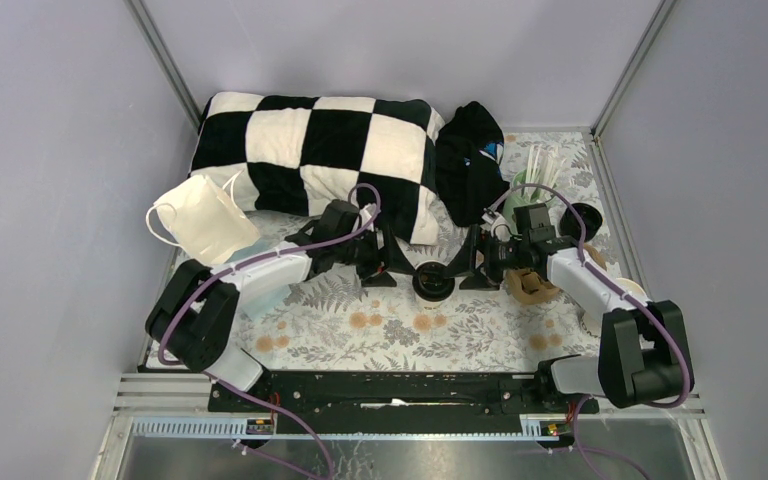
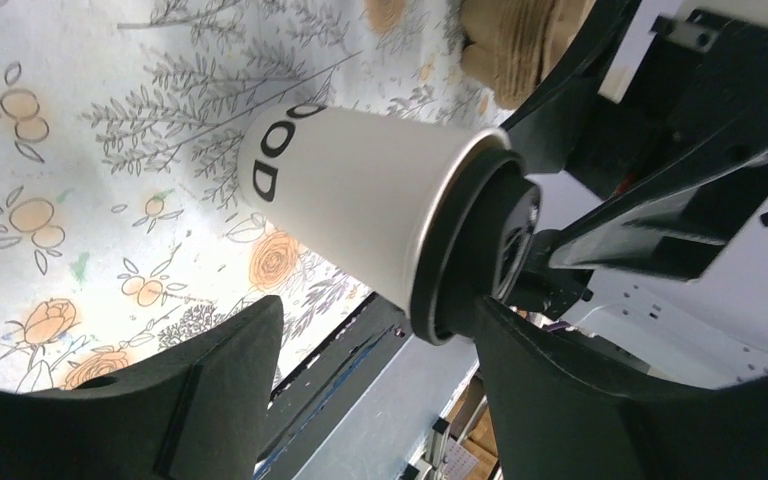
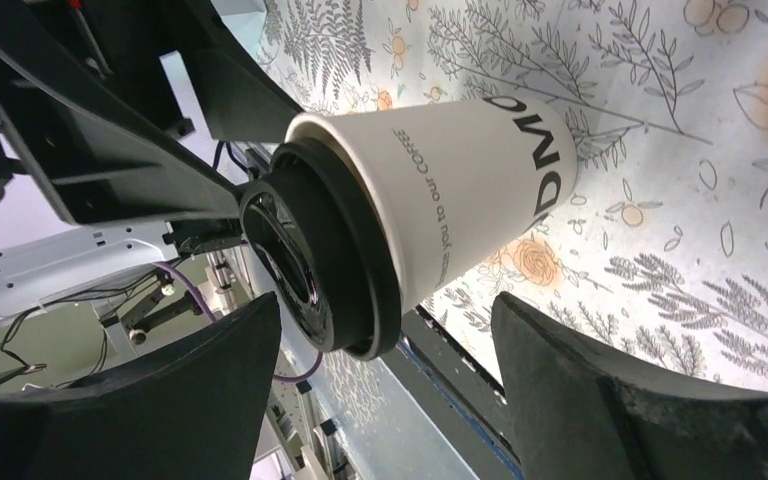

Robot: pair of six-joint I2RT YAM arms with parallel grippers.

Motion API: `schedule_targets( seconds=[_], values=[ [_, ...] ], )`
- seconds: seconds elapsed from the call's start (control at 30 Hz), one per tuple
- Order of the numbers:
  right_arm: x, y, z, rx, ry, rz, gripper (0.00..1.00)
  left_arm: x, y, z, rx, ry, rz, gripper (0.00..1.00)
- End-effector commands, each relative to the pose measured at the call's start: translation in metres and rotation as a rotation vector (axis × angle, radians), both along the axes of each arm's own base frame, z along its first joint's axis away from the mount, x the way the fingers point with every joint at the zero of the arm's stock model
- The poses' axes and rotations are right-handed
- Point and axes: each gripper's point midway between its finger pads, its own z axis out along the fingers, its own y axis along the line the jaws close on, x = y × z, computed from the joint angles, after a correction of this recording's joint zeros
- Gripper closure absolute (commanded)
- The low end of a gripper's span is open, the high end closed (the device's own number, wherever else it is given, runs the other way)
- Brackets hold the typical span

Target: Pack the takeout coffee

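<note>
One takeout coffee cup (image 1: 432, 281), white paper with a black lid, stands upright on the floral table mat in the middle. My left gripper (image 1: 392, 268) is open just left of it. My right gripper (image 1: 468, 268) is open just right of it. In the left wrist view the cup (image 2: 360, 200) sits just beyond my open left gripper (image 2: 375, 320), its lid close to one finger. In the right wrist view the cup (image 3: 460, 190) sits just beyond my open right gripper (image 3: 388, 310). Neither gripper holds it.
The brown pulp carrier (image 1: 532, 285) lies right of the cup, under my right arm. A mint-green cup of white sticks (image 1: 540, 178) and a round black lid (image 1: 582, 218) stand at the back right. A checkered pillow (image 1: 310, 150) and black cloth (image 1: 468, 160) lie behind, and a cream bag with handles is at the left.
</note>
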Motion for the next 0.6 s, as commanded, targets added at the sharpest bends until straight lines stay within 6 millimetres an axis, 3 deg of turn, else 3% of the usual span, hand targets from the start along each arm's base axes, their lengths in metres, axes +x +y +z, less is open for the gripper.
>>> schedule_targets(
  seconds=[0.0, 0.07, 0.13, 0.23, 0.33, 0.57],
  values=[
    [-0.005, -0.002, 0.022, -0.024, -0.041, 0.002, 0.16, 0.022, -0.007, 0.046, -0.098, -0.127, 0.005, 0.26],
    [-0.011, -0.003, 0.025, -0.036, -0.036, 0.000, 0.13, 0.025, -0.011, 0.043, -0.104, -0.114, 0.001, 0.27],
    [-0.016, -0.002, 0.028, -0.045, -0.034, 0.003, 0.13, 0.030, -0.015, 0.042, -0.122, -0.122, 0.003, 0.34],
    [-0.025, 0.007, 0.032, -0.043, -0.021, 0.019, 0.21, 0.038, -0.017, 0.032, -0.102, -0.106, 0.022, 0.43],
    [-0.029, 0.019, 0.033, -0.037, -0.012, 0.028, 0.31, 0.044, -0.020, 0.024, -0.101, -0.090, 0.029, 0.44],
    [-0.022, 0.028, 0.036, -0.029, -0.022, -0.013, 0.32, 0.052, -0.032, 0.014, -0.133, -0.059, 0.013, 0.43]
  ],
)
